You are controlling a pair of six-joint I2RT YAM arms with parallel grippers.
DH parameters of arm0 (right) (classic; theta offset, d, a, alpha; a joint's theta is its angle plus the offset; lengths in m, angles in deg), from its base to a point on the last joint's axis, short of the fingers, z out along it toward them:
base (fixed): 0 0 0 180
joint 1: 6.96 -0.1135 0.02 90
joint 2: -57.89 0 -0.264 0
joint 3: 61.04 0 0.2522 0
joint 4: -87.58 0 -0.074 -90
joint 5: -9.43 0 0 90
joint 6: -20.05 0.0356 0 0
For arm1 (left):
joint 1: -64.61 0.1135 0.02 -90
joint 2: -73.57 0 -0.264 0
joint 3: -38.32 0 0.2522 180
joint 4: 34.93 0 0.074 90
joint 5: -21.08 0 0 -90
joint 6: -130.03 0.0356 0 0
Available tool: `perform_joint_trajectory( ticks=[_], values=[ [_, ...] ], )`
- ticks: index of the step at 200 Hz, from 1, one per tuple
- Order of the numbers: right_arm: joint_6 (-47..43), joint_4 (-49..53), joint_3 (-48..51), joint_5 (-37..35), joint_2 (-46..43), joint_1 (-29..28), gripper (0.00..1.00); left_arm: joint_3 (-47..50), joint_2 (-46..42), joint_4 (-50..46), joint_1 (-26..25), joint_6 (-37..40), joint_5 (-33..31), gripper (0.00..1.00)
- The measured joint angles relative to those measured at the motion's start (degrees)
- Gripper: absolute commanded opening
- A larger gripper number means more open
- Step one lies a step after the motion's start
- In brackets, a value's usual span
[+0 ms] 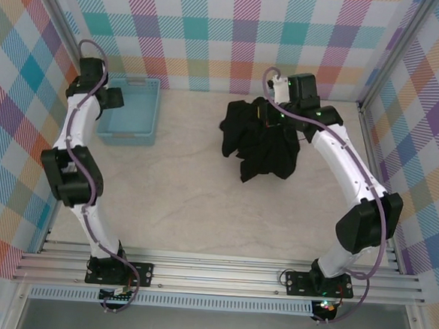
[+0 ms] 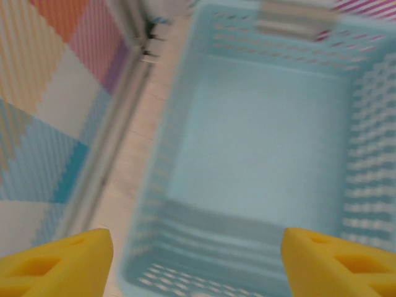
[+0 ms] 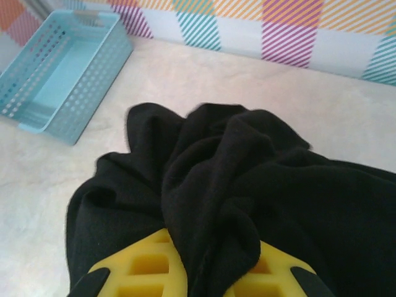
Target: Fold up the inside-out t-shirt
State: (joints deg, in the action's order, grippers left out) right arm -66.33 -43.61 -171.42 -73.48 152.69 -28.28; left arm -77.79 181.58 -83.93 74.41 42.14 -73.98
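The black t-shirt [image 1: 262, 146] hangs in a bunched heap at the back middle of the table, its lower folds draping down to the surface. My right gripper [image 1: 272, 112] is shut on a thick fold of the t-shirt [image 3: 247, 185], the cloth pinched between the yellow fingers [image 3: 145, 269]. My left gripper [image 1: 112, 98] hovers over the left end of the light blue basket [image 1: 130, 111]. Its yellow fingertips [image 2: 59, 263] stand wide apart with nothing between them, above the basket's bare floor [image 2: 260, 142].
The basket [image 3: 59, 68] stands at the back left, next to the plaid wall. A metal frame post [image 2: 117, 124] runs along the basket's left side. Bare tabletop [image 1: 201, 208] lies between the arms and in front of the shirt.
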Motion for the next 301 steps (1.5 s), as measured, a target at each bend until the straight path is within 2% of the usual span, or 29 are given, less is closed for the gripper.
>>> perform_joint_trajectory(
  ticks=[12, 27, 40, 60, 75, 81, 100, 133, 158, 176, 184, 192, 200, 201, 204, 205, 210, 241, 258, 271, 301],
  values=[
    [0.0, 1.1, 0.0, -0.1, 0.9, 0.5, 0.20, 6.6, -5.4, 3.8, -1.4, -3.2, 4.8, 0.73],
    [-0.1, 3.1, -0.6, -1.8, 3.6, 2.7, 0.41, 14.7, -11.4, 9.9, -4.0, -7.4, 10.1, 0.74],
    [-0.3, 4.7, -1.7, -7.0, 7.8, 5.5, 0.55, 19.7, -14.5, 14.4, -7.8, -10.2, 13.6, 0.75],
    [-1.1, 4.9, 0.3, -15.5, 11.6, 7.7, 0.68, 24.6, -15.1, 20.0, -16.0, -12.0, 16.9, 0.77],
    [-1.0, 4.1, 6.0, -16.8, 10.6, 6.9, 0.72, 27.8, -14.0, 22.8, -21.6, -12.4, 19.3, 0.77],
    [-0.9, 3.5, 8.4, -16.6, 9.7, 6.0, 0.78, 28.9, -13.0, 23.7, -23.7, -12.4, 20.7, 0.77],
    [0.4, 1.4, 16.5, -14.7, 5.5, 1.9, 0.80, 31.3, -9.0, 25.1, -27.5, -12.3, 24.2, 0.77],
    [3.1, -0.3, 25.4, -12.6, -1.0, -4.8, 0.78, 31.6, -2.2, 24.0, -28.9, -10.8, 26.0, 0.76],
    [5.9, -0.6, 30.4, -13.1, -3.9, -5.8, 0.79, 27.8, 3.1, 22.3, -30.2, -10.3, 26.0, 0.73],
    [8.0, -0.7, 34.1, -14.9, -5.1, -5.8, 0.79, 23.8, 6.9, 21.8, -31.8, -10.3, 25.8, 0.66],
    [8.8, -1.0, 35.4, -15.8, -5.0, -5.8, 0.77, 22.0, 8.6, 21.9, -32.5, -10.5, 25.5, 0.61],
    [9.4, -1.4, 36.4, -16.5, -4.7, -5.8, 0.72, 20.4, 10.1, 21.9, -33.1, -11.1, 25.4, 0.55],
    [9.9, -1.9, 36.9, -17.0, -4.1, -5.8, 0.59, 19.1, 11.5, 21.9, -33.4, -11.5, 25.2, 0.48],
    [10.2, -2.0, 36.9, -17.1, -4.0, -5.8, 0.55, 18.9, 11.6, 22.0, -33.4, -11.3, 25.2, 0.47],
    [10.4, -2.3, 37.0, -17.2, -3.7, -5.8, 0.51, 18.6, 12.1, 22.1, -33.5, -11.8, 25.1, 0.44],
    [10.3, -2.4, 37.0, -17.3, -3.5, -5.8, 0.47, 18.5, 12.2, 22.1, -33.5, -12.0, 25.0, 0.43],
    [10.8, -3.2, 37.0, -17.7, -2.9, -5.8, 0.38, 18.1, 12.8, 22.2, -33.7, -11.9, 25.1, 0.38],
    [10.1, -6.3, 36.9, -22.5, -0.8, -5.8, 0.00, 17.5, 14.3, 23.2, -33.8, -13.5, 22.7, 0.10],
    [8.2, -7.0, 36.8, -25.0, -3.9, -5.1, 0.00, 17.4, 13.5, 24.4, -33.3, -14.0, 21.2, 0.00],
    [7.0, -7.0, 36.4, -25.5, -8.5, -3.7, 0.00, 18.4, 10.9, 25.4, -32.3, -14.7, 20.4, 0.00],
    [4.4, -8.3, 29.4, -23.3, -23.1, 1.8, 0.00, 23.6, -5.6, 27.6, -26.9, -16.1, 19.4, 0.00]
  ],
)
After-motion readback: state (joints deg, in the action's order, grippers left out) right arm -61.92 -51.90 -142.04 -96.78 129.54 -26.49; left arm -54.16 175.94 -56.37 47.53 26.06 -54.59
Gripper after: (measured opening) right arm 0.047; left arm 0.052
